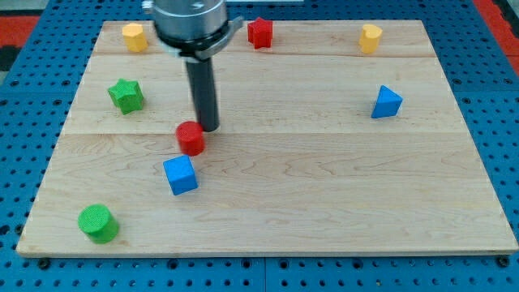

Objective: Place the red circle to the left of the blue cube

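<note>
My tip (208, 128) has no pincer to open or close; it is just a dark rod, and its end sits right beside the red circle (190, 138), at that block's far right side. The red circle is just beyond the blue cube (180, 174), close but not touching, with nothing between them. Around the wooden board (324, 203) are a green star (126, 96) on the left, a green circle (98, 223) at the near left, a red star (259, 32) and two yellow blocks (135, 37) (371, 38) at the far edge, and a blue triangle (387, 102) on the right; I can read no writing.
</note>
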